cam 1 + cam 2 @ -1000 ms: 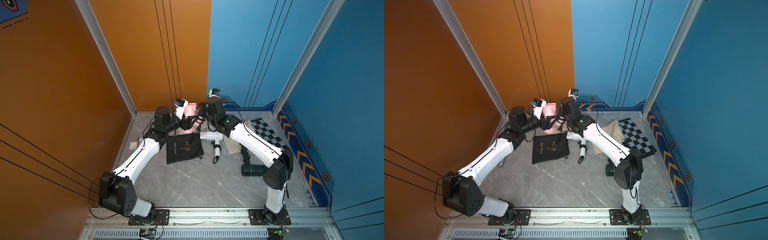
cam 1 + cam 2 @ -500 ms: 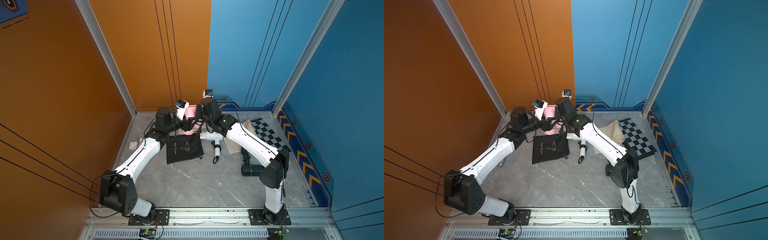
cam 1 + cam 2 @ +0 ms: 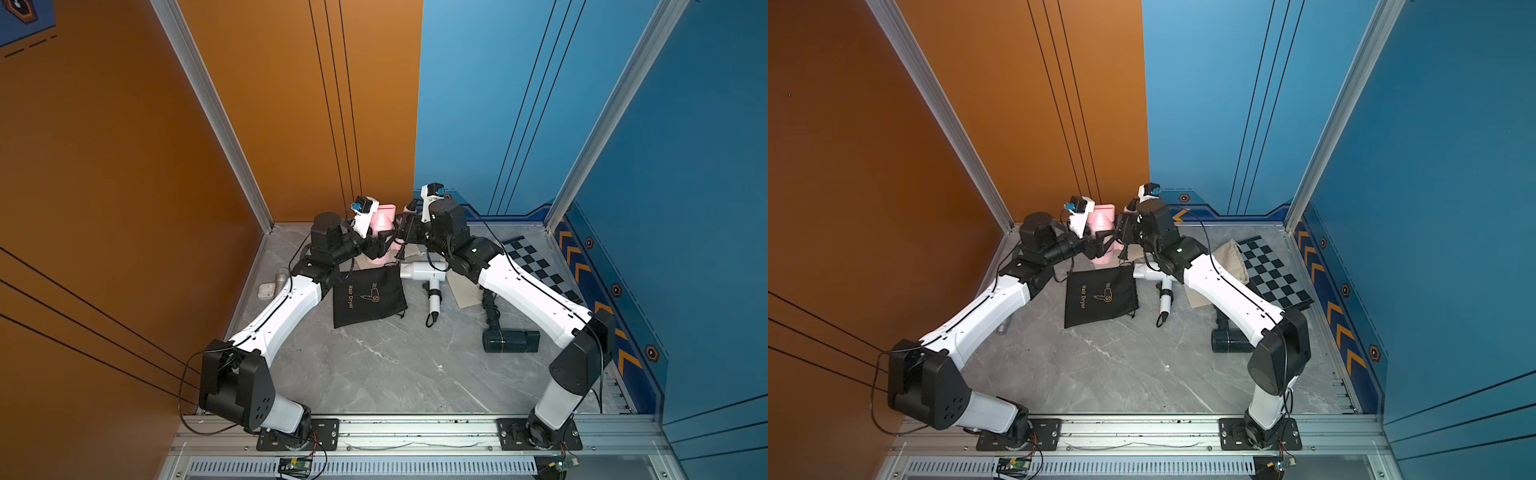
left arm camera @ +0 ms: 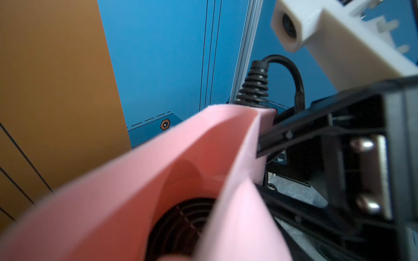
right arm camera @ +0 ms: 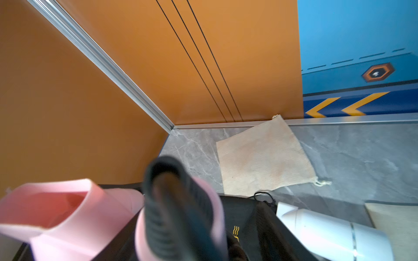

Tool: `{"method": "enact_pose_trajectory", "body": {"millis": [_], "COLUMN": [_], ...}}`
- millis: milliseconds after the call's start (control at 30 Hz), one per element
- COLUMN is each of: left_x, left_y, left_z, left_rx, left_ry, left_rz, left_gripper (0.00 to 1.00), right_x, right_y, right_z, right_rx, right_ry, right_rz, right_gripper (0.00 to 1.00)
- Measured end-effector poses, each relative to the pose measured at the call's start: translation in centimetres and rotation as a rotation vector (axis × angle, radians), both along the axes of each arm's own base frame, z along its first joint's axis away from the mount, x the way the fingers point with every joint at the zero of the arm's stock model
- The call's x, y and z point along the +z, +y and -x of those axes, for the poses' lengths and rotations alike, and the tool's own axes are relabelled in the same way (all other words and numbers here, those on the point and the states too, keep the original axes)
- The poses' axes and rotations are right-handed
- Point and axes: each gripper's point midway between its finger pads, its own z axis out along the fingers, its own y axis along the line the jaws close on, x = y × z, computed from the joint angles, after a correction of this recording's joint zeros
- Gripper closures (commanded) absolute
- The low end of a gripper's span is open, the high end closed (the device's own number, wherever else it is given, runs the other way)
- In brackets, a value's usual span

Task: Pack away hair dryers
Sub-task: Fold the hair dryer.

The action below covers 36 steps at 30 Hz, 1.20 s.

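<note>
The pink hair dryer (image 3: 381,219) hangs in the air at the back wall. My left gripper (image 3: 386,243) is shut on its body, which fills the left wrist view (image 4: 203,158). My right gripper (image 3: 401,236) is open. Its black fingers (image 4: 294,133) stand apart on either side of the pink handle's end, where the black cord sleeve (image 4: 255,83) comes out. The white hair dryer (image 3: 419,270) lies on the floor below the right wrist. The blackish teal hair dryer (image 3: 511,341) lies under the right forearm.
A black drawstring pouch (image 3: 368,297) printed "Hair Dryer" lies flat beneath the grippers. One beige pouch (image 5: 264,158) lies against the back wall and another (image 3: 1229,257) beside a checkered mat (image 3: 536,262). A silver rod (image 3: 281,277) and white plug (image 3: 264,290) lie by the left wall.
The right gripper's jaws have spread apart around the pink dryer's handle end. The right wrist shifted slightly toward the front. The left arm still holds the dryer in place.
</note>
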Motion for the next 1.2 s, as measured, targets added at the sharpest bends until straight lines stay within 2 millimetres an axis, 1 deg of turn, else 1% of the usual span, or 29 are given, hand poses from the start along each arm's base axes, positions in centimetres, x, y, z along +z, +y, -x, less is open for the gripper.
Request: {"method": "enact_pose_trajectory", "body": {"millis": [133, 300, 400, 500, 533, 667, 767, 800, 867, 1000, 1200], "left_x": [-0.1, -0.2, -0.3, -0.4, -0.5, -0.8, -0.9, -1.2, -1.6, -2.2, -2.2], "left_y": [-0.8, -1.1, -1.1, -1.1, -1.2, -1.3, -1.2, -1.1, -1.1, -1.1, -1.0], "left_z": [0.6, 0.8, 0.9, 0.8, 0.8, 0.7, 0.7, 0.5, 0.3, 0.0, -0.1], "left_rx": [-0.035, -0.051, -0.054, -0.054, -0.054, -0.057, -0.052, -0.046, -0.037, -0.031, -0.027], "left_ry": [0.004, 0.012, 0.013, 0.017, 0.018, 0.024, 0.03, 0.038, 0.052, 0.063, 0.066], "left_rz": [0.002, 0.001, 0.001, 0.0, -0.001, -0.003, -0.006, -0.009, -0.014, -0.018, -0.016], "left_gripper": [0.88, 0.89, 0.88, 0.89, 0.88, 0.89, 0.89, 0.89, 0.9, 0.9, 0.9], "right_x": [0.6, 2.9, 4.2, 4.3, 4.0, 3.6, 3.0, 2.8, 2.4, 2.0, 2.3], "right_y": [-1.5, -3.2, -3.4, -3.3, -3.2, -3.1, -3.1, -3.2, -3.0, -2.9, -2.5], "right_z": [0.2, 0.7, 1.0, 1.2, 1.2, 1.0, 0.5, 0.3, -0.1, -0.4, -0.5], "right_rx": [0.021, 0.045, 0.069, 0.086, 0.088, 0.084, 0.073, 0.065, 0.054, 0.022, -0.012], "right_ry": [-0.005, -0.054, -0.085, -0.087, -0.082, -0.068, -0.063, -0.061, -0.051, -0.041, -0.045], "right_rz": [-0.151, -0.311, -0.376, -0.408, -0.407, -0.41, -0.397, -0.388, -0.359, -0.287, -0.176], "right_gripper": [0.27, 0.28, 0.31, 0.35, 0.39, 0.6, 0.74, 0.77, 0.78, 0.78, 0.78]}}
